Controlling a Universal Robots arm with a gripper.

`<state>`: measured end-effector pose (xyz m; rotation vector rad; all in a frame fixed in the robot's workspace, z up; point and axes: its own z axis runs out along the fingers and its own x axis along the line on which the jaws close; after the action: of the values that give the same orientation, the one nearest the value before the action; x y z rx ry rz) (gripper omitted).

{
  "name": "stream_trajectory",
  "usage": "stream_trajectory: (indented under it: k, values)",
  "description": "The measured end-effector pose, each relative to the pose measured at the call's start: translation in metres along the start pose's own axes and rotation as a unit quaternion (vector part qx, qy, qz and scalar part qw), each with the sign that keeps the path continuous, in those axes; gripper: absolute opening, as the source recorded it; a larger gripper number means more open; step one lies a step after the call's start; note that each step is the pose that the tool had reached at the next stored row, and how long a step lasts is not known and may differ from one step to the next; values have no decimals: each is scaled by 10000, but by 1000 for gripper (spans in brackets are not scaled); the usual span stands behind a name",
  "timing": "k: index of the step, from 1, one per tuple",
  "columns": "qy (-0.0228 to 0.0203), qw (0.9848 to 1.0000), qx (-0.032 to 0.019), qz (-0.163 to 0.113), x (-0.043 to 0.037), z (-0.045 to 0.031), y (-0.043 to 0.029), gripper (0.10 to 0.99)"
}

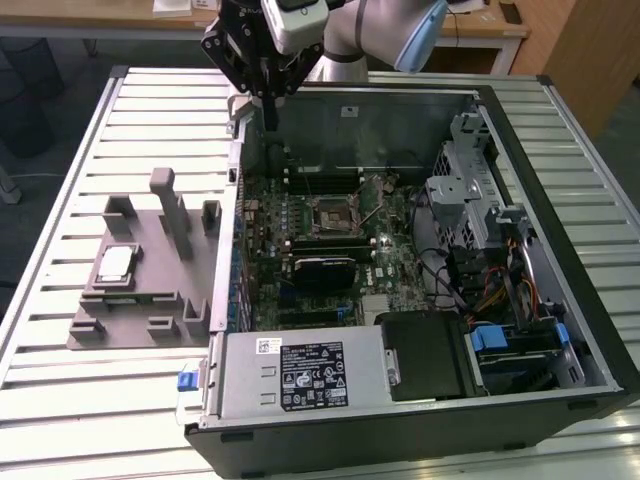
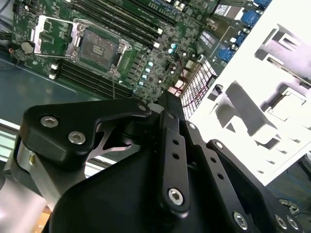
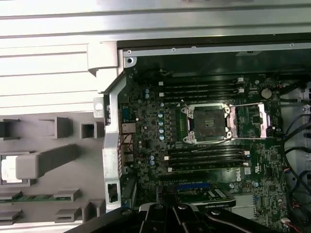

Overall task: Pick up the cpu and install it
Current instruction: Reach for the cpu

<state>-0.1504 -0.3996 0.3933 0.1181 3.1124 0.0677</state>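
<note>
The cpu [image 1: 115,263] lies flat on the grey holder [image 1: 150,310] on the tabletop [image 1: 60,160], well apart from the end effector [image 1: 269,110], which hangs over the open computer case [image 1: 400,125], seemingly pressed together and empty.

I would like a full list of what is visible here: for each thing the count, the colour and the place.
cpu: one, silvery grey, lying on the holder, at the exterior view's left.
holder: one, grey, on the table beside the computer case.
computer case: one, black, open, on the table.
circuit board: one, green, inside the case.
socket: one, metal frame with dark centre, mid-board.
power supply: one, silver, at the case's near side.
table: one, pale, slatted.
gripper: one, black, above the case's far edge.
</note>
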Motion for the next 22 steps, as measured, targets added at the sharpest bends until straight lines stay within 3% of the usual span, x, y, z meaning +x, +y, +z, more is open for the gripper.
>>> stream_trajectory:
  k: [22]
  values:
    - [0, 10000, 0, 0, 234, 0, -21, 106]
